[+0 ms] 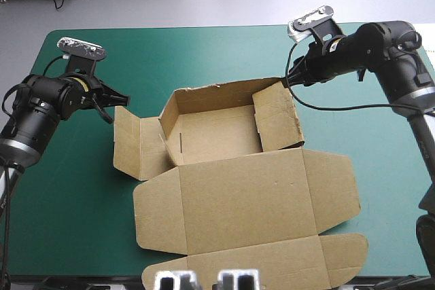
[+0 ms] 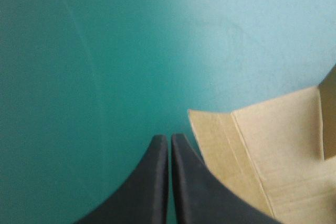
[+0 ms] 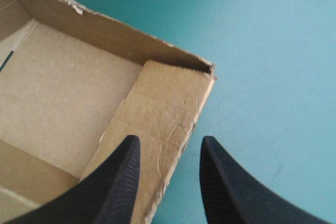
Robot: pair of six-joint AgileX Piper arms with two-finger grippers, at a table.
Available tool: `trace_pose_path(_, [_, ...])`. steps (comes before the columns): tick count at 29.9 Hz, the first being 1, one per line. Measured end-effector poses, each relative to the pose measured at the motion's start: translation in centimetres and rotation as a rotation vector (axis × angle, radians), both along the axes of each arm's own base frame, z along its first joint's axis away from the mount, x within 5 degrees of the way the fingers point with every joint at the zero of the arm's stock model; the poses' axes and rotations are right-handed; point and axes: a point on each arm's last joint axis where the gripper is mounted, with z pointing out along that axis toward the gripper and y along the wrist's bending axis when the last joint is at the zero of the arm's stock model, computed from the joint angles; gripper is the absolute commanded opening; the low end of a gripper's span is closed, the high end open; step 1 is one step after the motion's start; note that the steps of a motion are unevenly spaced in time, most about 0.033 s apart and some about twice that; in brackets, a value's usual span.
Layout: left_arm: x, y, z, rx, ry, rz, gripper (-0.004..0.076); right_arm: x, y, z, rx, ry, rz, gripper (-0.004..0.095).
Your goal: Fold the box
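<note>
One brown box (image 1: 238, 188) lies mid-table on the teal-green cover (image 1: 75, 188), lid flat nearest, open tray behind. Of my two grippers, my left gripper (image 2: 169, 139), fingers pressed together and empty, points just beside the box's left flap. My right gripper (image 3: 170, 140), fingers apart, hovers above its right wall near the far corner, seemingly without touching.

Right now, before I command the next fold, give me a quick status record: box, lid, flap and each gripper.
box: open tray, walls raised
lid: flat on the teal-green cover, toward the near edge
left side flap: lying flat outside the tray
left gripper: shut, holding nothing, beside the flap's corner
right gripper: open, hovering above the right wall near the far right corner; no contact
</note>
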Motion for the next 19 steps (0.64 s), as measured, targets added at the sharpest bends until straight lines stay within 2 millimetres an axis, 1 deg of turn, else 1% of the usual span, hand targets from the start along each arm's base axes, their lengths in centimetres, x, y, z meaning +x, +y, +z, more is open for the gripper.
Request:
trace_pose_path(2, [-0.4, 0.2, -0.3, 0.008, 0.057, 0.017, 0.0009, -0.6, -0.3, 0.2, -0.016, 0.039, -0.01, 0.0359])
trace_pose_path(4, [-0.8, 0.3, -0.7, 0.019, 0.118, 0.033, 0.0008, -0.8, -0.4, 0.0, -0.03, 0.066, -0.023, 0.0359])
trace_pose_path(8, [-1.6, 0.6, -1.1, 0.036, 0.209, 0.056, -0.0006, -0.7, -0.5, -0.9, -0.037, 0.104, -0.044, 0.0359])
trace_pose_path(10, [-1.8, 0.6, -1.2, 0.04, 0.234, 0.063, -0.001, -0.2, -0.4, -1.7, -0.04, 0.132, -0.05, 0.0359])
trace_pose_path(14, [-1.9, 0.7, -1.3, 0.044, 0.255, 0.067, -0.001, 1.5, 0.1, -4.2, -0.06, 0.207, -0.052, 0.0359])
trace_pose_path(17, [-1.9, 0.7, -1.2, 0.044, 0.255, 0.068, -0.001, 3.5, 0.6, -7.0, -0.08, 0.284, -0.053, 0.0359])
trace_pose_path(19, [-1.9, 0.7, -1.2, 0.046, 0.256, 0.065, -0.001, 4.4, 0.8, -8.6, -0.091, 0.324, -0.053, 0.0359])
